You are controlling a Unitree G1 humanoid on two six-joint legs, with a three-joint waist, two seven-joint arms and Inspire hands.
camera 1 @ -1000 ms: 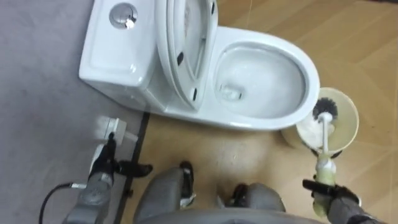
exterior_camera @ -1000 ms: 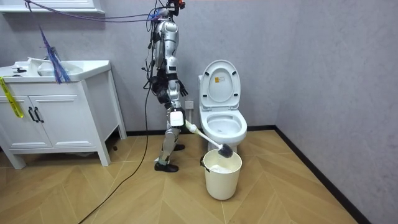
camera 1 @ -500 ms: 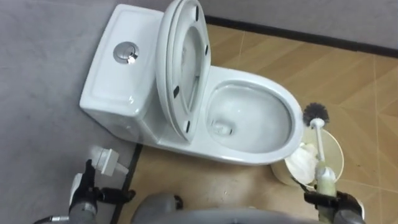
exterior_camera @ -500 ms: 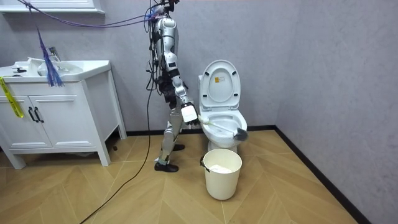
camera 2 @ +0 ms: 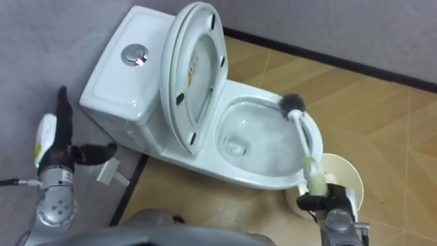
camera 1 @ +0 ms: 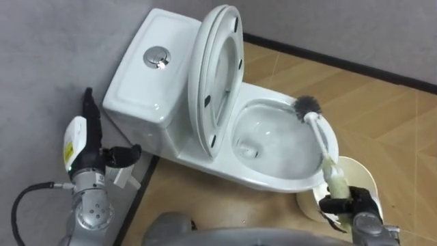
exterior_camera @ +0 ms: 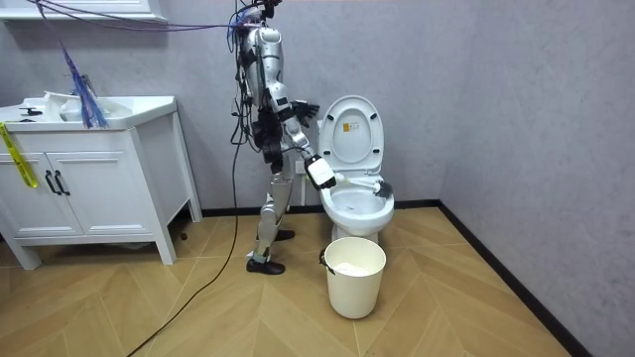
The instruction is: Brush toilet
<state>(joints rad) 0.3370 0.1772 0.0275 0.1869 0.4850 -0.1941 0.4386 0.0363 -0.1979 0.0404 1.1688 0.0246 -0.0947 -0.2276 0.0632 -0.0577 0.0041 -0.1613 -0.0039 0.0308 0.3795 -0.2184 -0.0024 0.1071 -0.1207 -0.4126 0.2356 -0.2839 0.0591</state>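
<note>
One brush (camera 1: 317, 132) clenched in right hand (camera 1: 351, 205), bristles at toilet (camera 1: 136, 89) bowl's far rim, bucket (camera 1: 373, 183) just beside toilet, left hand (camera 1: 83, 154) straight-fingered beside its tank

My two head cameras sit side by side and look steeply down, close in, at the toilet (camera 1: 273, 181) just ahead of my right hand (camera 1: 358, 205), the brush (camera 1: 307, 106) it grips, and the bucket (camera 1: 369, 179) near it. The room camera stands well back, facing the wall, and shares all four.
</note>
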